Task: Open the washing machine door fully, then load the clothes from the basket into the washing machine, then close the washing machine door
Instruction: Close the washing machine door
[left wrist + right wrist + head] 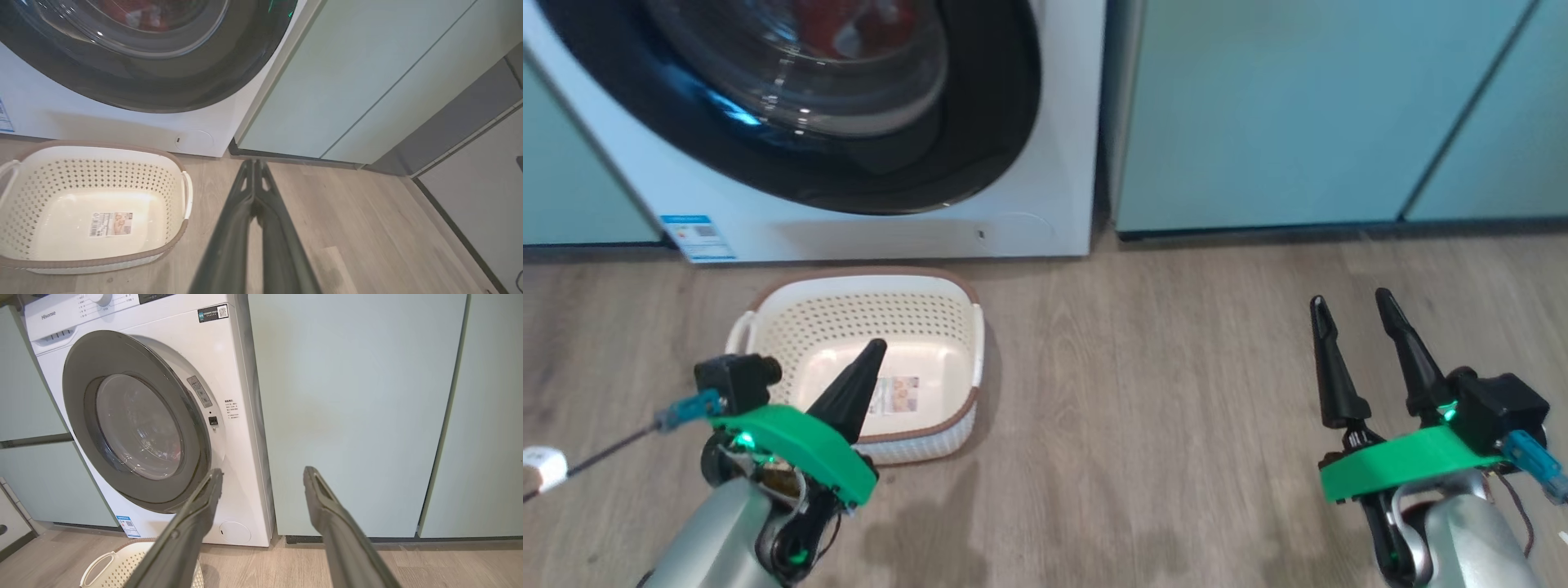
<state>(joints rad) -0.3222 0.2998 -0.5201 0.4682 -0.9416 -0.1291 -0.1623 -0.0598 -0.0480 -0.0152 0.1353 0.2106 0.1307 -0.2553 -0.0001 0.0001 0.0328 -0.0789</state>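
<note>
Right wrist view shows the glossy washing machine door [135, 424] ajar; head view shows red clothes [837, 24] behind its domed glass, perforated basket [849, 314] on the floor [1143, 367]; left pincer [254, 163] pinched together, right pincer [263, 473] wide

The basket [849, 314] is cream, brown-rimmed and perforated; the washing machine [890, 233] white; the clothes [849, 24] red.

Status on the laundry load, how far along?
Done: basket empty, clothes show red through the washing machine door. In hand: nothing; left gripper shut, right gripper open, both empty. Left: that door looks ajar at its latch side; push it shut.
</note>
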